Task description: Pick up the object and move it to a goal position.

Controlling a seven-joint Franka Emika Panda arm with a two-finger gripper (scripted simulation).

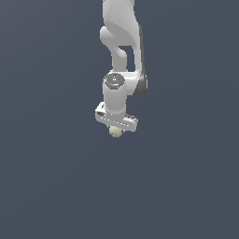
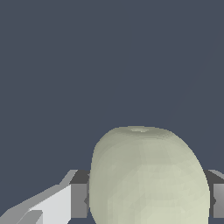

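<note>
Low in the wrist view, the ball sits between the gripper fingers, which press both its sides: clenched on it. Seen from outside, arm, then gripper, then ball hang against a plain dark background. It looks light, smooth, likely to roll; gripping across its widest part seems safest.

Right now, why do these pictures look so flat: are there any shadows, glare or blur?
Exterior view: even, soft light, no cast shadows on the plain dark background; the ball looks tiny under the gripper. Wrist view: the ball sits low in the frame, faceted, softly shaded, no glare or blur.
</note>
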